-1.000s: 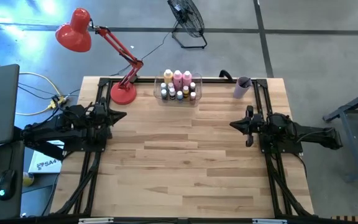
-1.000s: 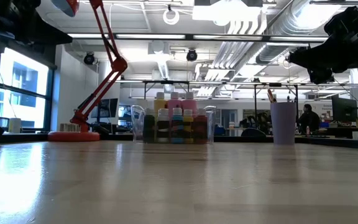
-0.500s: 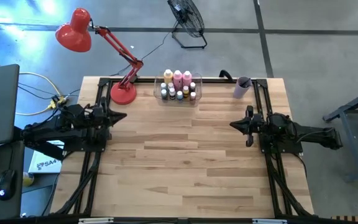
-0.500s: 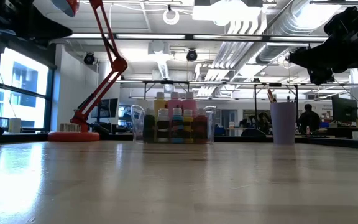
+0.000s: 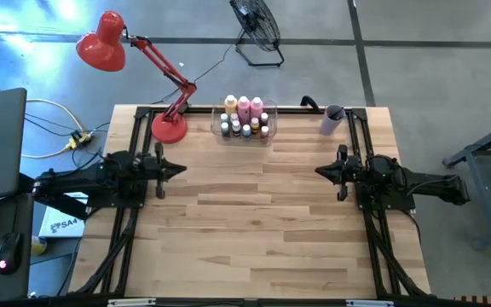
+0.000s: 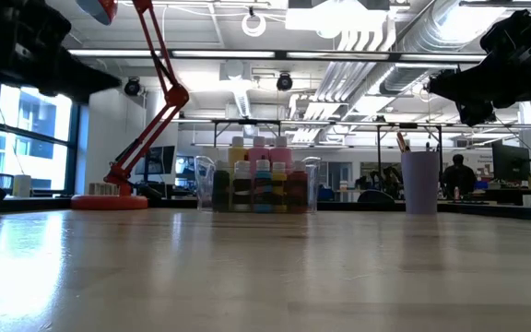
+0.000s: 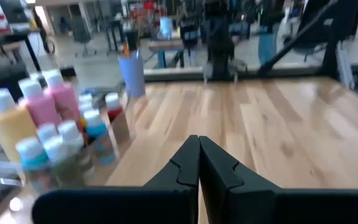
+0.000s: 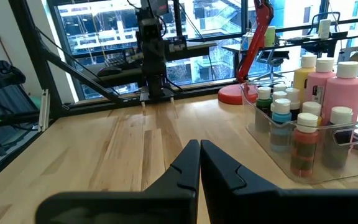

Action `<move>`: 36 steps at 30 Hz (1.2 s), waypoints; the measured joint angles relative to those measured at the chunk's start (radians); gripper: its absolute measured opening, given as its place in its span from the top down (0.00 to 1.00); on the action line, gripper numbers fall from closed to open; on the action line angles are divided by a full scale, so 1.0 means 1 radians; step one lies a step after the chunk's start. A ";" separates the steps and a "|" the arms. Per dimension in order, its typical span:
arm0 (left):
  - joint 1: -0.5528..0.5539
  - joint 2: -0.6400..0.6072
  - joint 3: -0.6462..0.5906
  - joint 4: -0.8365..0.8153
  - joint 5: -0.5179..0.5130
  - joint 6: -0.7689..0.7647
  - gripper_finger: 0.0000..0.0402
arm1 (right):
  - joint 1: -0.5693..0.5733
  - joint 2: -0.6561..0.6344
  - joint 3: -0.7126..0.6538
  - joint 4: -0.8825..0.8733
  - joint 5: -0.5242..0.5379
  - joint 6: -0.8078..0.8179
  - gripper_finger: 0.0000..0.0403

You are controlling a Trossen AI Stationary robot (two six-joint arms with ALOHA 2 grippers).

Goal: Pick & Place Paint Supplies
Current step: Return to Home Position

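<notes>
The paint bottles [image 5: 245, 117] stand upright in a clear plastic bin [image 5: 267, 136] at the middle of the table's far edge: taller pink and yellow-orange ones [image 8: 342, 93] behind, tiny white-capped ones [image 7: 93, 127] in front. Thin paintbrushes [image 6: 400, 141] stick up out of a lilac cup [image 5: 332, 118] at the far right. My left gripper [image 5: 180, 169] is shut, empty and level above the table's left side. My right gripper [image 5: 318, 170] is shut, empty and level above the right side. Both point toward the table's middle, well short of the bin.
A red desk lamp [image 5: 169, 128] stands on the table's far left corner, its arm reaching out past the edge. Black frame rails [image 5: 126, 239] run along the left, right and far edges. Bare wood [image 5: 245, 222] stretches between the grippers and toward the near edge.
My left gripper has sunk a little and reached out toward the table's right, rolling slightly at the wrist; its fingers stay shut. My right arm and the bin, bottles and cup have kept still.
</notes>
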 joint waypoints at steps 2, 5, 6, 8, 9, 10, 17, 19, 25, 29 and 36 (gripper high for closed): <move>0.000 0.001 -0.018 0.001 0.001 -0.005 1.00 | 0.000 0.000 0.000 0.000 0.000 0.000 0.99; 0.000 0.000 -0.023 0.015 0.001 -0.020 1.00 | 0.000 0.000 0.000 0.000 0.000 0.000 0.99; 0.000 0.000 -0.023 0.014 0.002 -0.021 1.00 | 0.000 0.000 0.000 0.000 0.000 0.000 0.99; 0.000 0.000 -0.023 0.009 0.002 -0.018 1.00 | 0.000 0.000 0.000 0.000 0.000 0.000 0.99; 0.000 0.000 -0.023 0.005 0.002 -0.018 1.00 | 0.000 0.000 0.000 0.000 0.000 0.000 0.99; 0.000 0.000 -0.023 0.001 0.002 -0.018 1.00 | 0.000 0.000 0.000 0.000 0.001 0.000 0.99; 0.000 0.000 -0.024 -0.071 -0.013 -0.073 1.00 | 0.000 0.000 0.000 -0.001 0.005 0.000 0.99; 0.000 0.000 -0.024 -0.083 -0.013 -0.120 1.00 | 0.000 0.000 0.000 -0.001 0.006 -0.001 0.99; 0.000 0.000 -0.024 -0.087 -0.013 -0.180 1.00 | 0.000 0.000 0.000 -0.001 -0.001 0.000 0.99; 0.000 0.000 -0.024 -0.087 -0.013 -0.181 1.00 | 0.000 0.000 0.000 -0.001 -0.001 0.007 0.99; 0.000 0.000 -0.024 -0.088 -0.013 -0.181 1.00 | 0.000 0.000 0.000 -0.001 0.000 0.007 0.99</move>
